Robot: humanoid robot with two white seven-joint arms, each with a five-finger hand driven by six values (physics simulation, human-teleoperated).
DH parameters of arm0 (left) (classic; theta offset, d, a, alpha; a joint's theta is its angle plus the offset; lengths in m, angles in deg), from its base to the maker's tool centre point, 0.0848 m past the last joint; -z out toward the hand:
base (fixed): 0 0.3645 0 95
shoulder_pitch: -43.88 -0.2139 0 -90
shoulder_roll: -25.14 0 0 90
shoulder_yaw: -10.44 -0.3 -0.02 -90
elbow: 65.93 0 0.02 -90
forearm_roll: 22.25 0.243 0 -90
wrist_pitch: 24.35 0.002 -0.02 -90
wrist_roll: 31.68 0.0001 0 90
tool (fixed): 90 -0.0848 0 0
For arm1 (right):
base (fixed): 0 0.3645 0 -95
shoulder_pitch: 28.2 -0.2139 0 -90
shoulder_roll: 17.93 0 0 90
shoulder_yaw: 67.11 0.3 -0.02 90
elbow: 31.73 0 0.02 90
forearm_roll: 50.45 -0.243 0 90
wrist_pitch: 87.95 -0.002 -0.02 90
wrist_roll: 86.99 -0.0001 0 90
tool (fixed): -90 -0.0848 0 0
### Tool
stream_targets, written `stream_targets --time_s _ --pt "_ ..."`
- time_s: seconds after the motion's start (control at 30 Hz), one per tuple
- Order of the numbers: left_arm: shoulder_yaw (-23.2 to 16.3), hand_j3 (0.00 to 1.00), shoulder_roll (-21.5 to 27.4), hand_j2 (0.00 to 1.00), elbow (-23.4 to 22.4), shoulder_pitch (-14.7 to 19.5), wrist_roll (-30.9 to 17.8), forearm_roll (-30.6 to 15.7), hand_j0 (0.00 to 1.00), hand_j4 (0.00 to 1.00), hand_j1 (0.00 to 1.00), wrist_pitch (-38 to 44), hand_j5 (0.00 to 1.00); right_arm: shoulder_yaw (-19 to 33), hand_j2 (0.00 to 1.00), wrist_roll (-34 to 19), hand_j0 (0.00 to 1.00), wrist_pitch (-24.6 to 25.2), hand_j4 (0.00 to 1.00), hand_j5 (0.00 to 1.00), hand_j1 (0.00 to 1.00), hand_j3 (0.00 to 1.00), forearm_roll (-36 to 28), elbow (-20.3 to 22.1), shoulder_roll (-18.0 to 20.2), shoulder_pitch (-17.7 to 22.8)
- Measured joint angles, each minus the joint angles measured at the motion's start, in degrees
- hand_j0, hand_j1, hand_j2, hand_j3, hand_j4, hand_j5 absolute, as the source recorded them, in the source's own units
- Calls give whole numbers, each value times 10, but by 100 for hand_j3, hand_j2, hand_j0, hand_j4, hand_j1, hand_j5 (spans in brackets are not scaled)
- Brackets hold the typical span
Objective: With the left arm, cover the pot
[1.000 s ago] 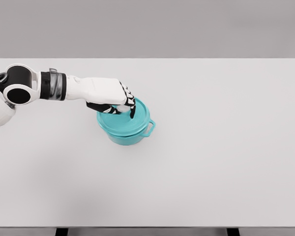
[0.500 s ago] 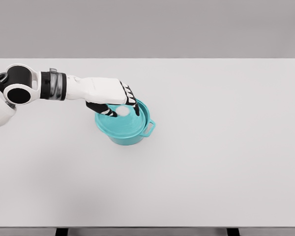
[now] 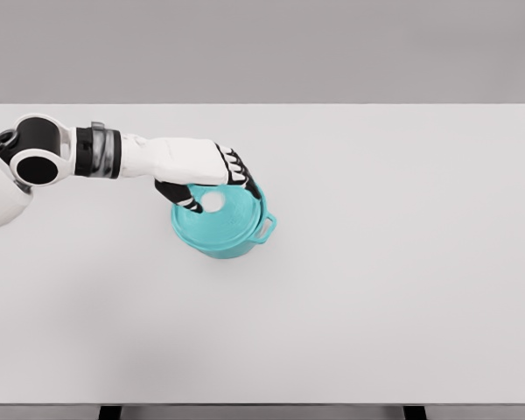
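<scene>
A teal pot (image 3: 217,244) stands on the white table (image 3: 376,262), left of the middle, with a side handle (image 3: 268,227) pointing right. Its teal lid (image 3: 234,215) lies on the rim, and the white knob (image 3: 214,202) on top shows uncovered. My left hand (image 3: 217,187) hovers just above the lid's far-left part. The fingers (image 3: 244,180) are spread over the far edge and the thumb (image 3: 183,199) sits left of the knob, gripping nothing. The left arm reaches in from the left edge. No right arm shows.
The table's far edge runs along the top and its near edge (image 3: 262,404) along the bottom. Nothing else stands on the table.
My left hand's fingers have uncurled from the knob and lifted slightly up and back. The knob, hidden before, now shows, and the lid rests on the pot.
</scene>
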Motion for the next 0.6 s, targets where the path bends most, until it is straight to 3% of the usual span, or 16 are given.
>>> stream_targets --time_s 0.33,0.43,0.6 --pt "1 100 -1 100 -1 0 0 -2 100 100 100 0 100 0 100 0 100 0 100 100 100 100 0 0 0 -1" --pt "4 100 2 100 -1 5 0 -22 100 100 100 0 100 0 100 0 100 0 100 100 100 100 0 0 0 -1" --pt "34 100 51 100 -3 6 0 -62 100 100 100 0 100 0 100 0 100 0 100 100 100 100 0 0 0 0"
